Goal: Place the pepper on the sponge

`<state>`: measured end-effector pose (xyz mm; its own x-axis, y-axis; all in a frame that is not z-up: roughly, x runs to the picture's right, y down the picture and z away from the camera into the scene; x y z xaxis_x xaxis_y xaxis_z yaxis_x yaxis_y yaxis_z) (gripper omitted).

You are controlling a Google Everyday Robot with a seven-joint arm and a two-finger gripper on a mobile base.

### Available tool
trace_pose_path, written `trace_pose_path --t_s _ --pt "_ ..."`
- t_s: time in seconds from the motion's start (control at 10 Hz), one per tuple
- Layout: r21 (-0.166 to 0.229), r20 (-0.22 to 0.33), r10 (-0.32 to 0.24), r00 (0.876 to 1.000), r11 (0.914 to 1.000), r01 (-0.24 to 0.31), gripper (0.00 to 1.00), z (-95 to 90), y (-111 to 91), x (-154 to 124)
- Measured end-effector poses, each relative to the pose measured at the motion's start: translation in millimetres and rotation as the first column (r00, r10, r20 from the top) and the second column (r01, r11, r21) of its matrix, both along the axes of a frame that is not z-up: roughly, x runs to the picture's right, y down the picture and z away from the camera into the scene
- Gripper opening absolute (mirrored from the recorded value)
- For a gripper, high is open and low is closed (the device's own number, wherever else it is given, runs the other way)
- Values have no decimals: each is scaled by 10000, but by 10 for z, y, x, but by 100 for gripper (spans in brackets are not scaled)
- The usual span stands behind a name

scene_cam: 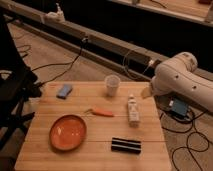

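The pepper (102,112) is a slender orange chili with a thin pale stem, lying flat near the middle of the wooden table (150,132). The sponge (64,90), a small flat blue block, rests near the table's back left corner, well apart from the pepper. My white arm (180,77) hangs over the table's right edge. Its gripper (146,92) shows only as a small tan tip at the arm's lower left end, above and to the right of the white bottle, far from both pepper and sponge. Nothing is seen held.
An orange round plate (68,132) lies front left. A pale cup (112,85) stands at the back centre, a small white bottle (133,110) to the right of the pepper, a black ribbed bar (125,145) near the front. Cables and a blue box (178,107) lie on the floor at right.
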<state>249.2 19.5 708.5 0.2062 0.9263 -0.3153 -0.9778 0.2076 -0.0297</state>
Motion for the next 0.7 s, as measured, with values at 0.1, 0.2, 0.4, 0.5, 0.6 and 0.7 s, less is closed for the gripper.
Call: trace_pose_path --t_s 0.1,0.2,0.4,0.5,0.6,0.7 --pt "18 238 -18 9997 10000 17 69 64 -41 -110" --pt "-31 667 -6 9978 10000 8 69 152 -62 -294" --pt "-235 1730 81 9849 9997 -41 69 315 -48 -700" --pt "-352 2095 52 9778 9994 23 69 362 -19 -848" --pt "-483 2493 -18 9684 9987 143 69 413 28 -1025" --pt "-668 3003 -219 9536 9968 439 69 445 132 -1258"
